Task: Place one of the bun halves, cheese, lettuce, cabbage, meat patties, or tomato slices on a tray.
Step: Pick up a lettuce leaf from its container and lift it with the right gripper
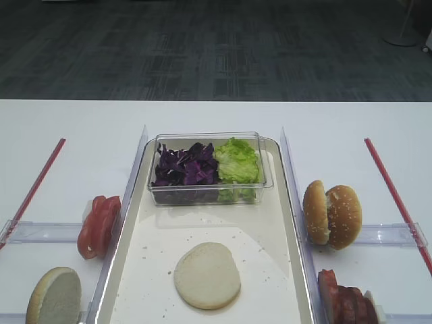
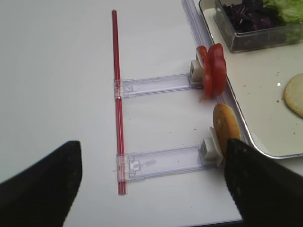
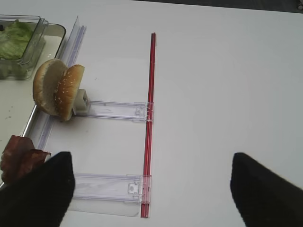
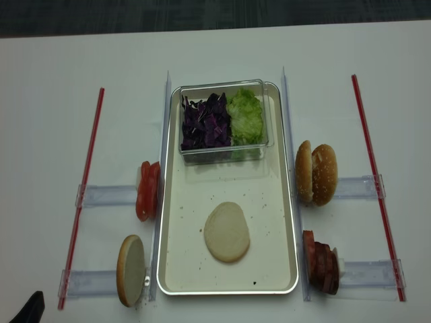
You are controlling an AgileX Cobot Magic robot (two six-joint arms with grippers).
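One flat bun half (image 1: 207, 275) already lies near-centre on the tray (image 1: 145, 270); lettuce (image 1: 237, 160) and cabbage (image 1: 184, 165) sit in the clear tub (image 1: 209, 192) at the far end; meat patties (image 1: 344, 300) stand just right of the tray. I read both grippers released, jaws wide and empty; I would descend squarely over one outermost patty slice.

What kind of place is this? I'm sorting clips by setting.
Likely a lab test bench, not a kitchen: a bare white table on office carpet, with a tray and bun halves in clear plastic holders.
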